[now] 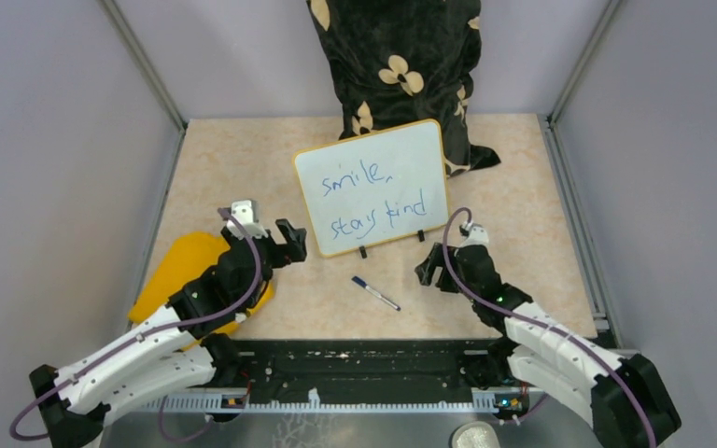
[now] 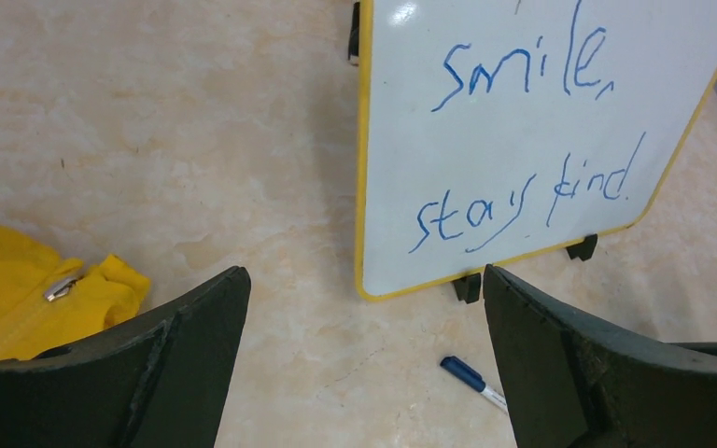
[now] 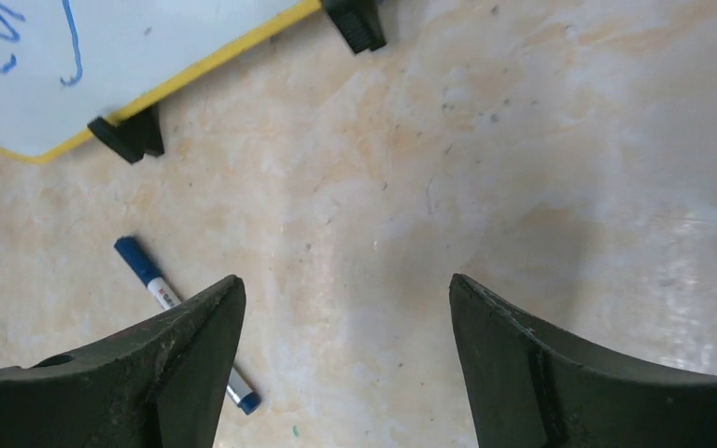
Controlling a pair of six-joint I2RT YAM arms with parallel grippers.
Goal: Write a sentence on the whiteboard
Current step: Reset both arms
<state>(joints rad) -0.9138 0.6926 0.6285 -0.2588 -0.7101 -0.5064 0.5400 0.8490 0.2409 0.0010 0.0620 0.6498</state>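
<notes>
The whiteboard stands on its two black feet mid-table, its yellow rim showing in the left wrist view and the right wrist view. It bears the sentence in blue, "smile, stay kind", in two lines, which also shows in the left wrist view. A blue-capped marker lies on the table in front of the board and shows in both wrist views. My left gripper is open and empty left of the board. My right gripper is open and empty right of the marker.
A yellow cloth lies at the left under my left arm and shows in the left wrist view. A black cloth with cream flowers hangs behind the board. Grey walls enclose the table.
</notes>
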